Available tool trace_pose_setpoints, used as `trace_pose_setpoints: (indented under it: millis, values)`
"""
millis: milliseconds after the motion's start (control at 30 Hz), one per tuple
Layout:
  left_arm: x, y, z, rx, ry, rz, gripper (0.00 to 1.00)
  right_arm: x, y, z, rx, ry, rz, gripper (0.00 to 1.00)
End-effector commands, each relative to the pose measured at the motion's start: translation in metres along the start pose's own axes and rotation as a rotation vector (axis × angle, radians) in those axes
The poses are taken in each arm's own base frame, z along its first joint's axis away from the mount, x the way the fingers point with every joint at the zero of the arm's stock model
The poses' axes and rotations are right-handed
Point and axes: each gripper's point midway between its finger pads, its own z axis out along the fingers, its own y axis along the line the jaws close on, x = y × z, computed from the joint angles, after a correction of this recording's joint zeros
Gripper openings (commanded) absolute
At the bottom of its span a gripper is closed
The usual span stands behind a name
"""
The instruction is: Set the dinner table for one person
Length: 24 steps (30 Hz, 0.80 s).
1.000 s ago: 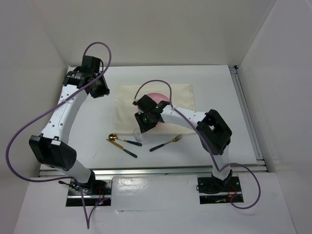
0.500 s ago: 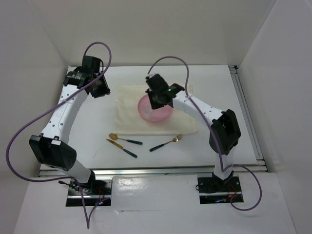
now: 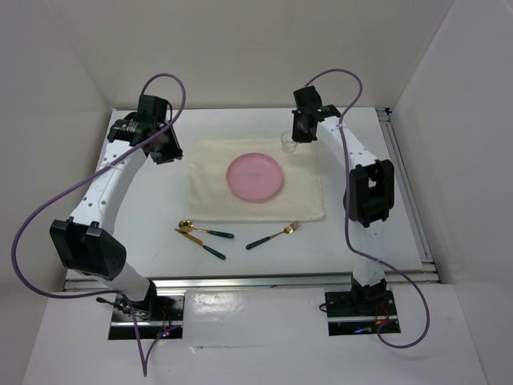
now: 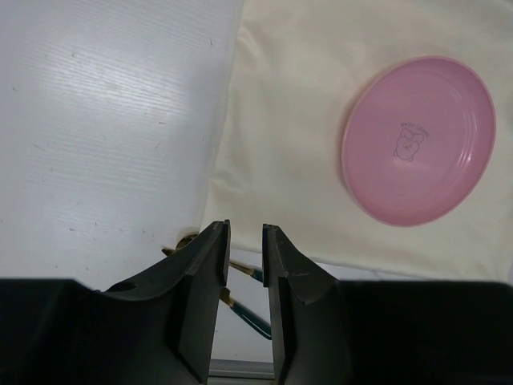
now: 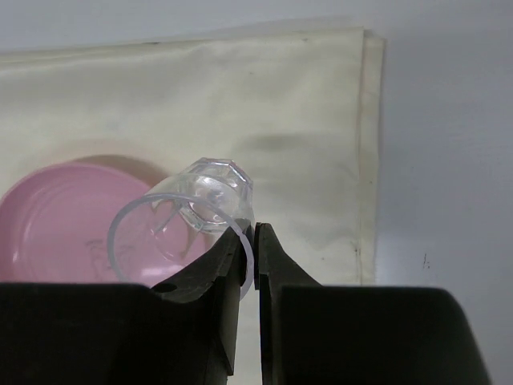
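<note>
over the far right corner of the mat (image 3: 212,196), a glass (image 5: 192,212) held
right claw (image 5: 255,234) pinches the tilted glass by its rim. mat and pink plate (image 3: 254,176) lie mid on the white surface (image 3: 361,228); spoon (image 3: 204,230), knife (image 3: 200,243), fork (image 3: 275,235) just nearer. left claw (image 4: 245,241) hangs by the mat's far left corner, barely spread, empty.

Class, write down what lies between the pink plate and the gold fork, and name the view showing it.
Only the near strip of the cream mat and then bare dinner table separate the pink plate from the fork. The top external view shows it.
</note>
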Motion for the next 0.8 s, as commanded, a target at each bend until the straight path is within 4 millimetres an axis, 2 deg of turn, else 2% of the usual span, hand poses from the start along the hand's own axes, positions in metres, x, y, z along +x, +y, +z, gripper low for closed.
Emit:
trace_pose_setpoints:
  millis: [0,133,267,300,367,400,467,500,567,600,733,767]
  values:
    - [0.004,-0.005,0.007,0.016,0.014,0.001,0.40,-0.006,-0.013,0.025,0.065,0.023,0.025,0.00]
    - [0.006,-0.003,0.009,0.012,0.022,0.002,0.40,-0.004,-0.034,0.053,0.110,0.054,0.056,0.00]
    - [0.008,-0.003,0.012,0.008,0.030,0.003,0.40,0.000,-0.043,0.067,0.110,0.065,0.098,0.00]
    - [0.008,-0.003,0.012,0.008,0.030,0.003,0.40,0.000,-0.049,0.070,0.116,0.063,0.107,0.03]
    - [0.008,-0.005,0.012,0.015,0.034,0.003,0.40,-0.001,-0.044,0.071,0.088,0.063,0.110,0.22]
    - [0.008,-0.005,0.012,0.016,0.034,0.003,0.40,-0.002,-0.048,0.071,0.094,0.061,0.126,0.29]
    - [0.008,-0.005,0.012,0.016,0.034,0.003,0.40,-0.001,-0.044,0.071,0.068,0.070,0.127,0.54]
    - [0.008,-0.005,0.012,0.016,0.034,0.003,0.40,-0.006,-0.043,0.065,0.063,0.056,0.129,0.66]
    - [0.012,-0.003,0.017,0.007,0.050,0.005,0.40,-0.020,-0.034,0.046,0.013,0.026,0.135,0.72]
    - [0.013,-0.003,0.017,0.007,0.050,0.005,0.40,-0.022,-0.033,0.041,0.002,0.022,0.136,0.79]
    - [0.019,-0.002,0.022,-0.009,0.058,0.005,0.42,-0.050,-0.027,0.000,-0.045,-0.059,0.145,0.82]
    - [0.024,-0.003,0.023,-0.010,0.069,0.003,0.42,-0.051,-0.027,-0.008,-0.047,-0.065,0.146,0.82]
